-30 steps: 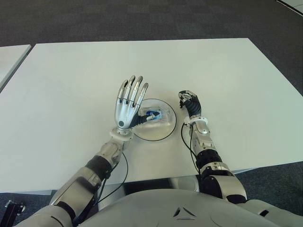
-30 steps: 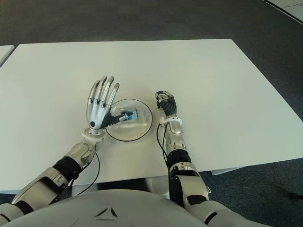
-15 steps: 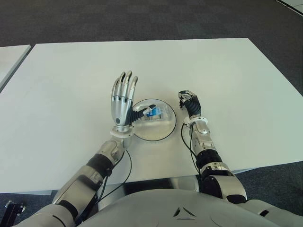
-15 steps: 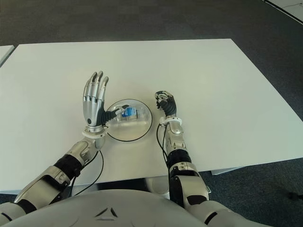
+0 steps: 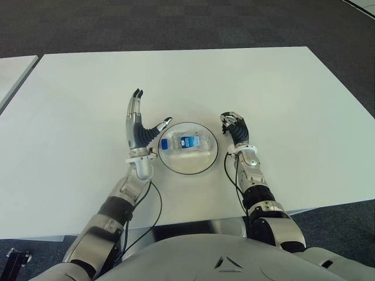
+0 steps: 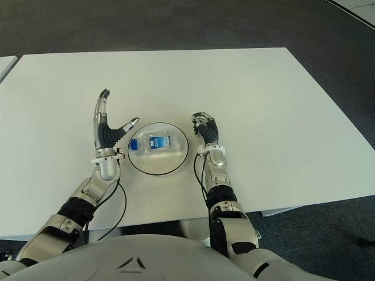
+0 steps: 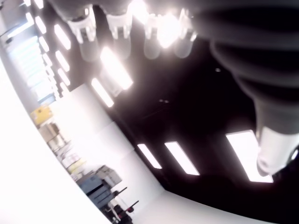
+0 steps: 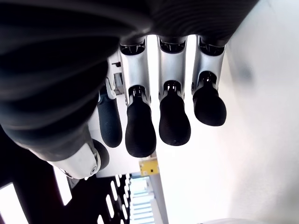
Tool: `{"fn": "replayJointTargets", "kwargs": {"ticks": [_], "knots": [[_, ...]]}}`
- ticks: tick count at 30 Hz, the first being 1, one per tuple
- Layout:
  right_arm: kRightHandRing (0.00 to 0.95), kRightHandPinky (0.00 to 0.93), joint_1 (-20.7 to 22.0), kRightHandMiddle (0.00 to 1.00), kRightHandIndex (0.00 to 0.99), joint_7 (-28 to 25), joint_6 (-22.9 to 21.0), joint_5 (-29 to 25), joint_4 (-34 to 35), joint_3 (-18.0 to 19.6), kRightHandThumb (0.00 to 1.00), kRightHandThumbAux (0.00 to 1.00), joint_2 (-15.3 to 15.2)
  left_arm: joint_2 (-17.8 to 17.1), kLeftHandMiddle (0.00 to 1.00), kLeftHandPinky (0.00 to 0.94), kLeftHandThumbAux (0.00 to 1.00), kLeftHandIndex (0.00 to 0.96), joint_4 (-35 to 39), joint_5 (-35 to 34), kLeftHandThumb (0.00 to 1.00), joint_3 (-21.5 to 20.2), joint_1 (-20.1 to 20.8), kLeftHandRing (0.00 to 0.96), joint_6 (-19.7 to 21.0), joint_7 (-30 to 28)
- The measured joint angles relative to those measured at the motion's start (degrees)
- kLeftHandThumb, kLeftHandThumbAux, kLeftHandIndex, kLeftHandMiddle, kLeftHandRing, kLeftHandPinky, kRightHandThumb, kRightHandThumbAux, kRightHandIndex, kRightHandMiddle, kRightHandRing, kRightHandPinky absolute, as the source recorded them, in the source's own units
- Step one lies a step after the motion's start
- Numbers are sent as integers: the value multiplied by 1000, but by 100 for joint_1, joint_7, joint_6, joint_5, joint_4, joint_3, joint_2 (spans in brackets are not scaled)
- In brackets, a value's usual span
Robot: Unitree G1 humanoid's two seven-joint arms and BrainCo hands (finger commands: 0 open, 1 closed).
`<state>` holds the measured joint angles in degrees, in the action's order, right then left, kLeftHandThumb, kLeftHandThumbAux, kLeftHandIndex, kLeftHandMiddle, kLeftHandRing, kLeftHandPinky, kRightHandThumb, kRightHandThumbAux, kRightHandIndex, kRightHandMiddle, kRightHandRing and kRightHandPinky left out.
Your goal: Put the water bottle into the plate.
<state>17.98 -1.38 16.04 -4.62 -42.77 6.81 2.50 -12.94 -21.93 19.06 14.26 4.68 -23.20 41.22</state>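
Observation:
A small clear water bottle (image 5: pixel 186 142) with a blue label lies on its side in the round, dark-rimmed glass plate (image 5: pixel 188 167) at the table's middle front. My left hand (image 5: pixel 139 130) stands upright just left of the plate, fingers straight up and thumb spread toward the rim, holding nothing. My right hand (image 5: pixel 235 127) shows just right of the plate with its fingers curled and nothing in them; the right wrist view shows the same curled fingers (image 8: pixel 174 122).
The white table (image 5: pixel 281 105) stretches wide on all sides of the plate. A second white table's corner (image 5: pixel 12 67) shows at the far left. Dark carpet lies beyond the far edge.
My left hand has let go of the bottle, drawn back left off the plate and turned edge-on. The bottle now lies uncovered in the plate. The right hand has not moved.

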Motion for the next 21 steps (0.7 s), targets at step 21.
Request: {"fn": "replayJointTargets", "kwargs": {"ticks": [21], "knots": [[734,743,-1,752,438,-28,-5,-4,-50,-37,704,729,-30,438,142,174,927,156,884,-2655,0,-1931,-850,127,887,-2768]]}}
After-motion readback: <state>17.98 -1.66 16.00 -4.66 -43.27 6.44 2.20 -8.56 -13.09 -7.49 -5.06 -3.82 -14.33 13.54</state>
